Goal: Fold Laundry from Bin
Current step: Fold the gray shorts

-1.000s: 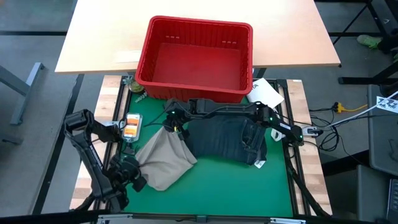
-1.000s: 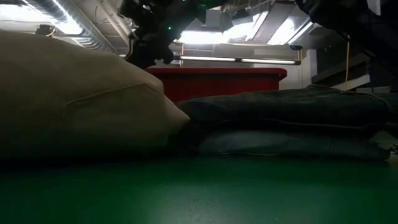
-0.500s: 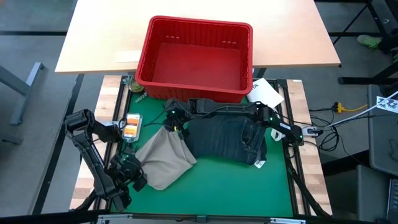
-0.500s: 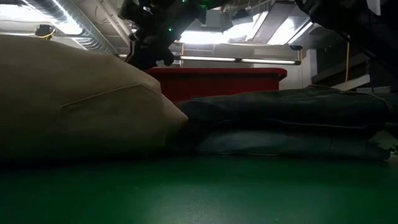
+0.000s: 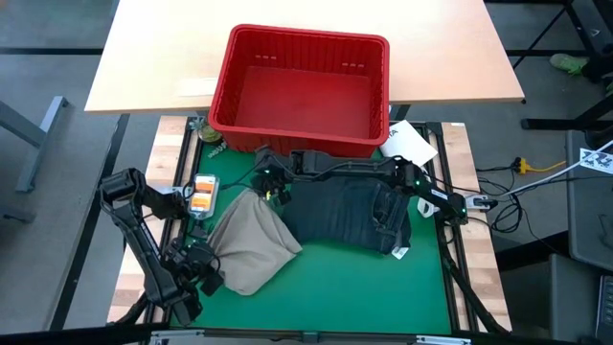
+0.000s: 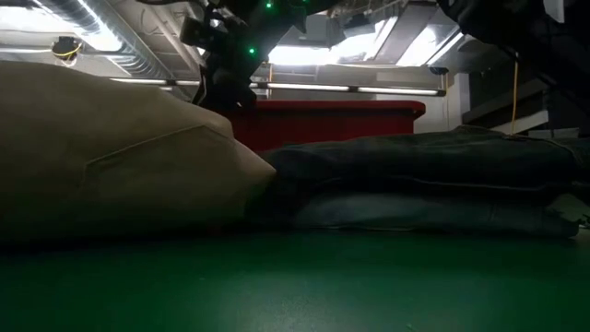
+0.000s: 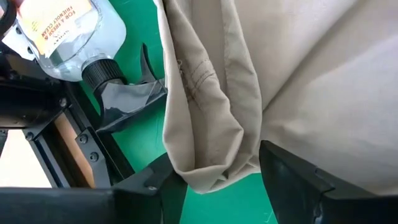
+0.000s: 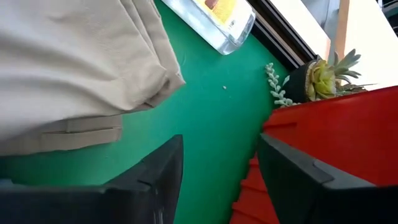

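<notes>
On the green mat point(image 5: 335, 278) in front of the red bin point(image 5: 301, 88), two garments lie side by side: the tan khaki trousers point(image 5: 251, 246) on the left part and the dark denim jeans point(image 5: 350, 214) just beside them, touching at one edge. The bin looks empty from above, so I judge the unloading is finished and the folding is what remains.

The left gripper point(image 7: 217, 180) is low at the near corner of the trousers, and in its wrist view the two fingers stand apart with a folded hem of the tan cloth between them; the jaws are not yet pressed together, so the cloth is only framed. The right gripper point(image 8: 217, 171) hangs above the far corner of the trousers, close to the bin wall, with fingers also spread and nothing between them (only green mat and the tan edge nearby). Probably both arms take opposite corners so the cloth can be pulled flat.

A clear bottle with an orange label point(image 5: 202, 195) lies at the mat's left edge, and a small plant point(image 8: 322, 76) stands near the bin.
</notes>
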### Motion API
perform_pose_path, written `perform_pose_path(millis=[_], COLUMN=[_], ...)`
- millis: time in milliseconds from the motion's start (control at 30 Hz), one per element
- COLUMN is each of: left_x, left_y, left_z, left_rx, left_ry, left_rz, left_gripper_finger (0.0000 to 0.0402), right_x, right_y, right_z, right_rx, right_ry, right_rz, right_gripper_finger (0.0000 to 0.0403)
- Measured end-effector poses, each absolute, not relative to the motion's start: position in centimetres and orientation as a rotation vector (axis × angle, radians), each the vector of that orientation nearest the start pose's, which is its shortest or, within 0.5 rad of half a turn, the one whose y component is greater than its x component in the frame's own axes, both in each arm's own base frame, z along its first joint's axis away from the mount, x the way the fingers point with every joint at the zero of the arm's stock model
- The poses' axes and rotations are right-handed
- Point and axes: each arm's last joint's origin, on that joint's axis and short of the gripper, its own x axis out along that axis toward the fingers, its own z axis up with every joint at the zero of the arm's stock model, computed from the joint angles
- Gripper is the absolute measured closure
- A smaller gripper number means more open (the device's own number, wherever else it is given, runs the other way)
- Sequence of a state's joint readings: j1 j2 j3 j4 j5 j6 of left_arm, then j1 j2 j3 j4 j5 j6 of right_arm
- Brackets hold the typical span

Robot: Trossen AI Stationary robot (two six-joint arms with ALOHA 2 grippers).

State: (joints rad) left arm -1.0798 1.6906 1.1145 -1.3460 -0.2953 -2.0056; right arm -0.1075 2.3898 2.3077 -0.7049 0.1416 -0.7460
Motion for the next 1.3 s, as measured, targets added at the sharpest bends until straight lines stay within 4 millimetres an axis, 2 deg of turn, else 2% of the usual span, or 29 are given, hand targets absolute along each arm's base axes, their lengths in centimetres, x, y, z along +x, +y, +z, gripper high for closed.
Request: perform_pose_path(millis=[133,333,433,567,767,967,1100,1300], left_x=[12.7,12.6,12.7,13.1,14.0,15.2,16.1,17.9], left_y=[-22.1,-21.8,-21.9,-22.5,-23.0,-23.8,-24.5,-26.4], left_z=[20.0,23.3,24.8,25.6,25.6,25.0,24.1,21.6], left_rx=[-0.385,-0.401,-0.380,-0.384,-0.404,-0.382,-0.410,-0.391], left_ry=[1.197,1.154,1.146,1.154,0.972,0.732,0.689,0.719], left_rz=[0.924,0.896,0.823,0.739,0.676,0.632,0.625,0.560], left_gripper_finger=[0.0228,0.0235,0.0233,0.0229,0.0233,0.0234,0.0234,0.0234], right_x=[52.7,52.5,52.1,51.7,51.4,51.0,50.9,50.6], right_y=[-5.2,-3.5,-2.4,-0.5,3.2,6.2,7.2,7.0], right_z=[25.6,27.2,28.3,28.8,28.4,26.0,24.1,22.0], right_rx=[-0.718,-0.741,-0.762,-0.763,-0.781,-0.804,-0.813,-0.806], right_ry=[0.833,0.801,0.781,0.785,0.785,0.849,0.868,0.929], right_rz=[0.094,0.121,0.139,0.191,0.284,0.371,0.397,0.411], right_gripper_finger=[0.0199,0.0198,0.0198,0.0198,0.0198,0.0198,0.0198,0.0198])
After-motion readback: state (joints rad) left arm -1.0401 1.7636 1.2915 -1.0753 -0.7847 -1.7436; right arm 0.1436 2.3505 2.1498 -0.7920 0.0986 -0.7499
